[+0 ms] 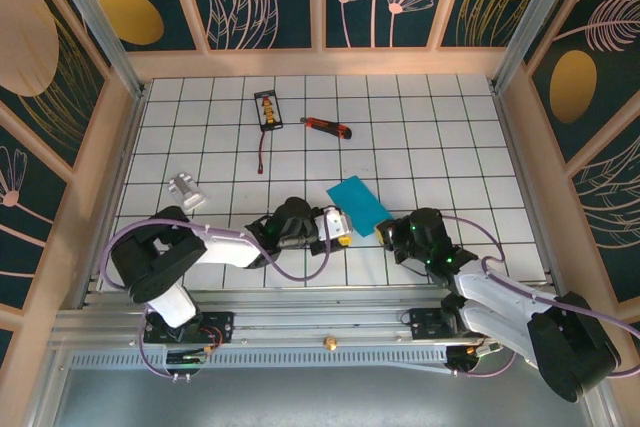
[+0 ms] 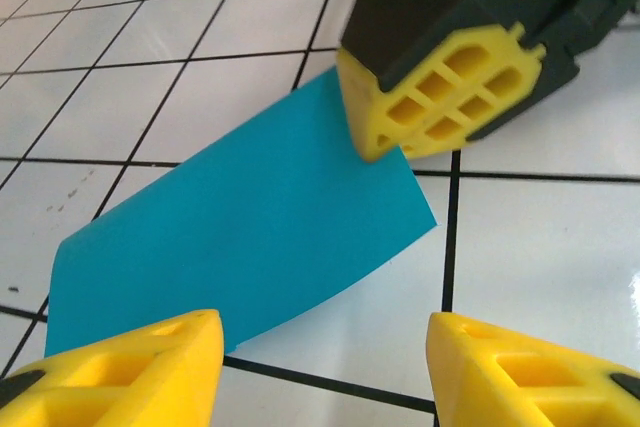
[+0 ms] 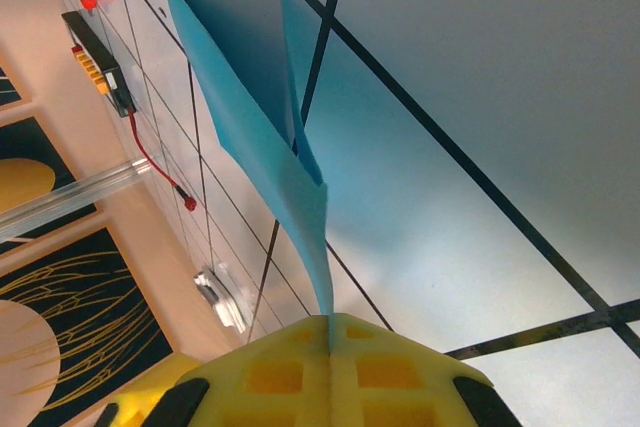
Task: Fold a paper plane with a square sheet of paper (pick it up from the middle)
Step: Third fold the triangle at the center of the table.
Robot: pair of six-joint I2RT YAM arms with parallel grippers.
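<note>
Paper (image 1: 358, 202), folded, lies on the tiles, its long axis running from near right to far left. Right gripper (image 3: 328, 337) is clamped on the near-right end. Left gripper (image 2: 320, 367) is spread and empty, just beside the paper's left edge.

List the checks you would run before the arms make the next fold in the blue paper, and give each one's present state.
1. The right gripper is shut on the sheet of paper: ok.
2. The left gripper is open, facing the sheet: ok.
3. Sheet folded double: ok.
4. Folded edges lined up: cannot tell.
5. The utility knife lies well apart from the sheet: ok.
</note>
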